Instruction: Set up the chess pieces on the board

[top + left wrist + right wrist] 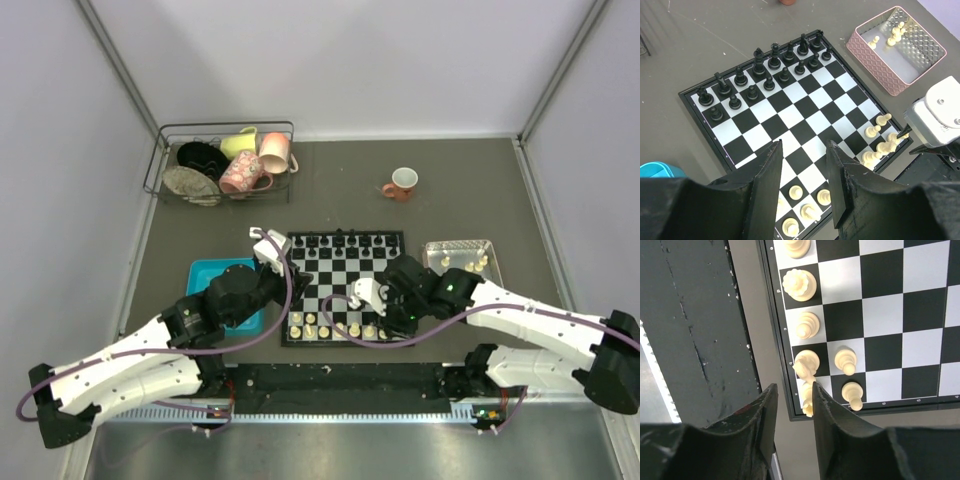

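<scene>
The board [345,262] lies mid-table, black figures along its far rows [771,67]. Cream-white chess pieces stand on its near rows [335,327]. My left gripper [804,150] is open and empty, hovering above the board's left edge, about midway front to back. My right gripper [793,390] is open, low over the board's near right corner [383,322]. A cream piece [807,402] on the corner square stands between its fingers, against the right finger [822,410]. A knight [806,363] and pawns [845,360] stand just beyond.
A pink tray [875,65] right of the board holds several cream pieces [895,35]. A blue tray [203,272] sits left of the board under my left arm. A wire rack with mugs [225,160] is far left, a red mug [402,183] behind the board.
</scene>
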